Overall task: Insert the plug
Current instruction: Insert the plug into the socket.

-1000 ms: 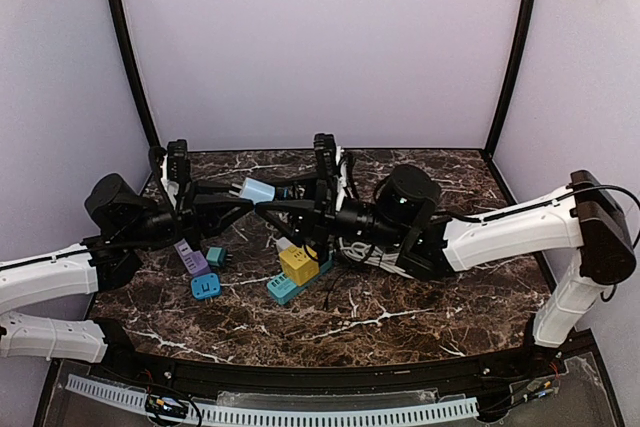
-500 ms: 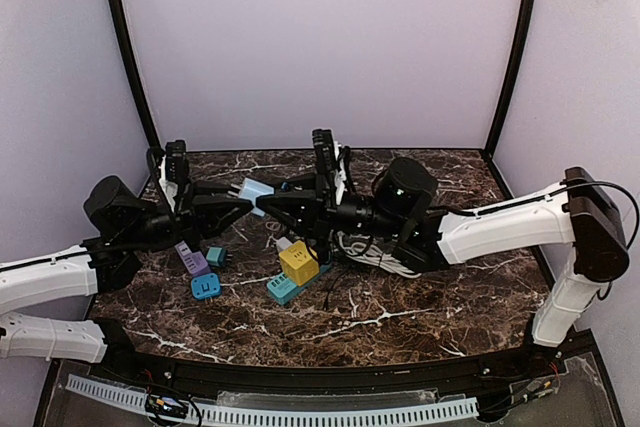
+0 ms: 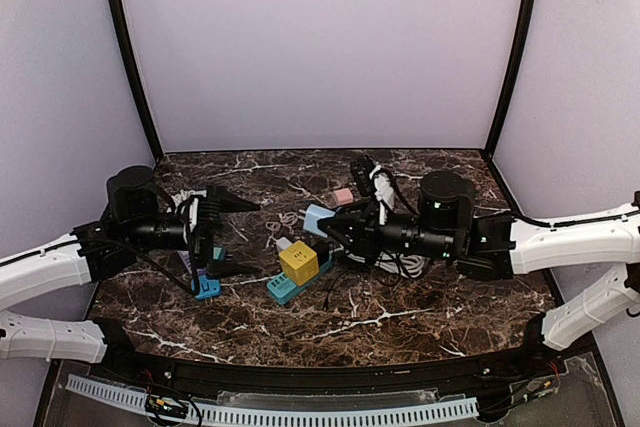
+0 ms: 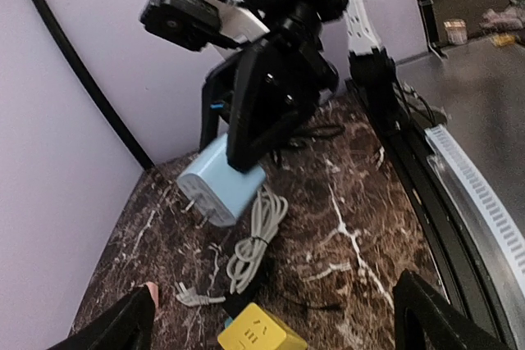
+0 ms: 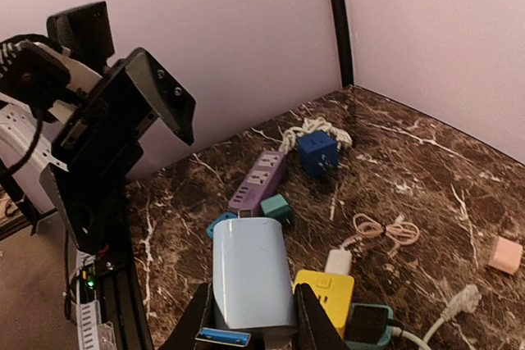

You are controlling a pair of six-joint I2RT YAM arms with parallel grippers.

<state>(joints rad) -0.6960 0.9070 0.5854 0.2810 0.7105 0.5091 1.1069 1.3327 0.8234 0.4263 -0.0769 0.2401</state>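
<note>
My right gripper (image 5: 253,319) is shut on a light blue plug (image 5: 253,272), its fingers pressed against both sides. In the top view the plug (image 3: 318,219) hangs just above a yellow cube socket (image 3: 298,262), which sits on a teal power strip (image 3: 283,290). The plug's metal prongs (image 4: 190,202) point toward the left arm. Well to the left of the plug, my left gripper (image 3: 233,237) is wide open with nothing between its fingers (image 4: 123,329). From the left wrist view I see the right gripper (image 4: 262,112) gripping the plug (image 4: 221,186) above the table.
A purple power strip (image 5: 262,179), a dark blue cube (image 5: 317,152), a small teal adapter (image 5: 277,206) and a blue adapter (image 3: 206,287) lie on the left. A coiled white cable (image 4: 254,239), a pink cable (image 5: 385,229) and a pink block (image 3: 343,196) lie around the middle.
Both grippers were on the plug near the back left. The left gripper has opened and stayed about where it was. The right gripper has carried the plug right and down toward the yellow cube.
</note>
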